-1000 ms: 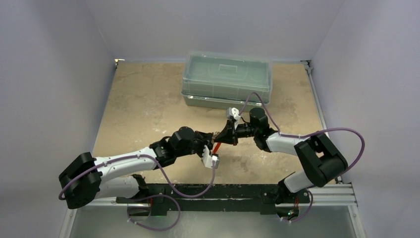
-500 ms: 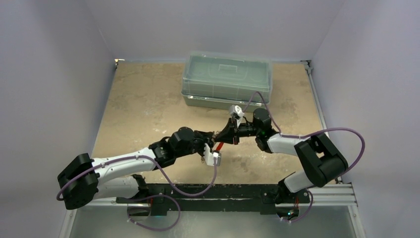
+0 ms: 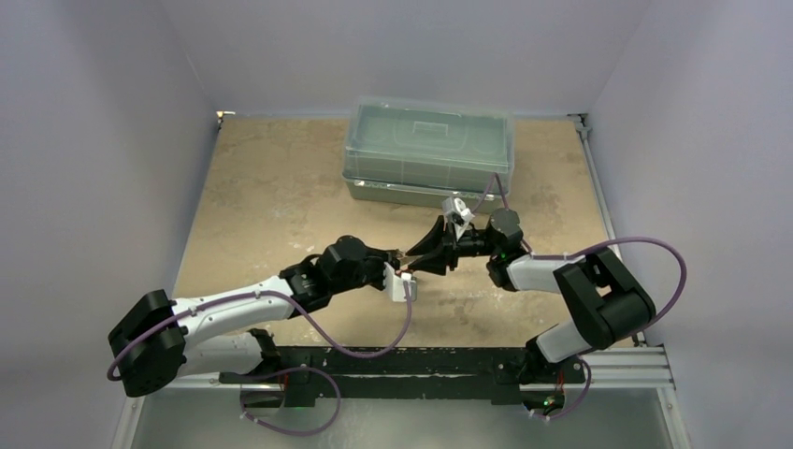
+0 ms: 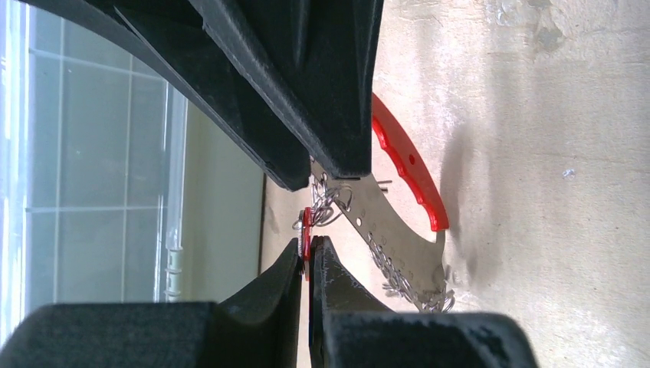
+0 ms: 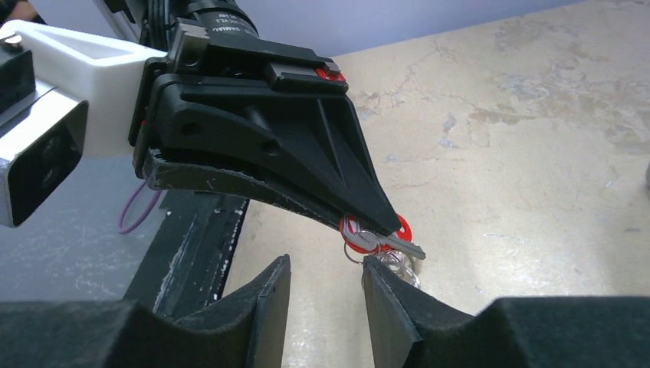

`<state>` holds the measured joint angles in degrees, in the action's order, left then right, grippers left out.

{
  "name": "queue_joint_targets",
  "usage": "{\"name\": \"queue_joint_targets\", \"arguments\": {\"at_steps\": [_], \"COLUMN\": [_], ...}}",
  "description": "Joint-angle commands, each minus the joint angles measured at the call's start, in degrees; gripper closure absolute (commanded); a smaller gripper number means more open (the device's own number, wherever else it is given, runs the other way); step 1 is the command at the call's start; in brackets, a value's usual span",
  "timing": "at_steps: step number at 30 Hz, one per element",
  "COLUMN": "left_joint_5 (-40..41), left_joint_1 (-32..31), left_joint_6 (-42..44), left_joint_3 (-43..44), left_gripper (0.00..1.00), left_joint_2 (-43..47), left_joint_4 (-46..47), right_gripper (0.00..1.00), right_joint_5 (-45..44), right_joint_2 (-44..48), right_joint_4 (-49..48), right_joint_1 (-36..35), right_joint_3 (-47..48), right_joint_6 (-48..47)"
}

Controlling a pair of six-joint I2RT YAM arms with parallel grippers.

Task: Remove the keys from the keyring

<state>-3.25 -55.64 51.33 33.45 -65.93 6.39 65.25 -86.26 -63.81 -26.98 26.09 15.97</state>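
Observation:
My left gripper (image 4: 308, 249) is shut on the red head of a key (image 4: 306, 230). A silver key (image 5: 396, 246) and thin metal loops (image 5: 400, 265) hang from that key. The keyring (image 4: 398, 222), a pale crescent with a red outer edge (image 4: 410, 165), dangles from the loops just above the table. My right gripper (image 5: 326, 276) faces the left gripper (image 5: 268, 153) tip to tip and stands open. Nothing lies between its fingers (image 5: 387, 307), and the loops sit just off the tip of one. In the top view the two grippers (image 3: 416, 259) meet mid-table.
A large clear plastic box (image 3: 428, 150) with its lid on stands at the back of the sandy table (image 3: 271, 196). The black base rail (image 3: 421, 360) runs along the near edge. Purple cables loop off both arms.
My right gripper has gone from shut to open and risen slightly. The red crescent that showed below the grippers in the top view is now hidden there.

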Motion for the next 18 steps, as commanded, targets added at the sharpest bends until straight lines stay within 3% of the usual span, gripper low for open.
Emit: {"name": "queue_joint_targets", "arguments": {"at_steps": [1, 8, 18], "left_joint_5": [-1.76, -1.82, -3.09], "left_joint_1": [0.44, 1.23, 2.68], "left_joint_6": [-4.42, -6.32, -7.52], "left_joint_3": [3.14, 4.14, 5.42], "left_gripper": [1.00, 1.00, 1.00], "left_joint_2": [0.02, -0.84, -2.09], "left_joint_4": [0.82, 0.29, -0.80], "right_gripper": [0.56, 0.56, 0.63], "right_joint_5": [-2.35, -5.66, -9.69], "right_joint_2": [2.60, 4.82, 4.72], "right_joint_4": [1.19, 12.73, 19.32], "right_joint_1": [0.19, 0.00, -0.96], "right_joint_3": [-0.19, 0.20, 0.94], "right_joint_6": [-5.10, -18.14, -25.54]}}
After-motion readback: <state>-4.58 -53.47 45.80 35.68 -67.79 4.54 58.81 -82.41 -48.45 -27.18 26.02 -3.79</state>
